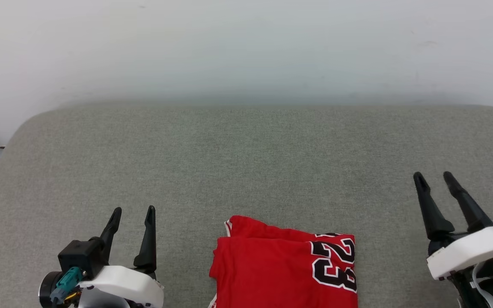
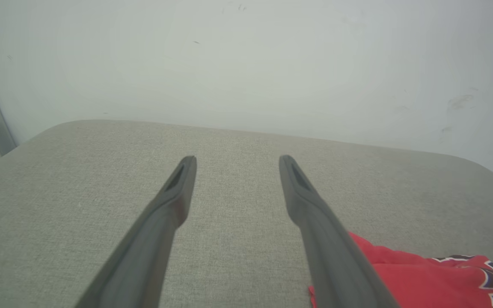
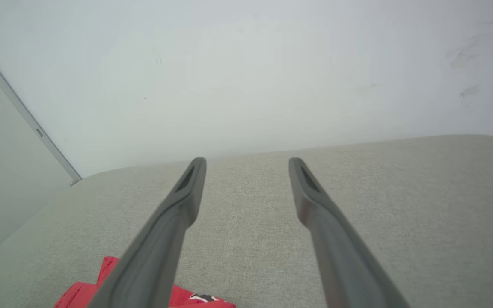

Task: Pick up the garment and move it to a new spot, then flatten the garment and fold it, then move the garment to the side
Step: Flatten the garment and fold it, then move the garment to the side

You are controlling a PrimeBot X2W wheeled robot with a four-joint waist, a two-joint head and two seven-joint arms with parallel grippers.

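**Folded jersey waits at six o'clock, both grippers empty**

In the head view the garment [image 1: 283, 265] lies on the grey padded surface [image 1: 246, 162] at six o'clock, folded into a compact red block that the bottom edge cuts off. The left gripper [image 1: 134, 209] stands at eight o'clock and the right gripper [image 1: 433, 175] at four. Each has its fingers spread, holds nothing and is clear of the cloth.

The fold looks finished, so the move to the side is probably next. To do it well, come in low from nine and three, pinch every layer at the two short ends together, and lift level so the fold stays shut.

The visible part runs longest from nine to three, though its near edge is hidden. The "23" sits at the three o'clock end, lying sideways
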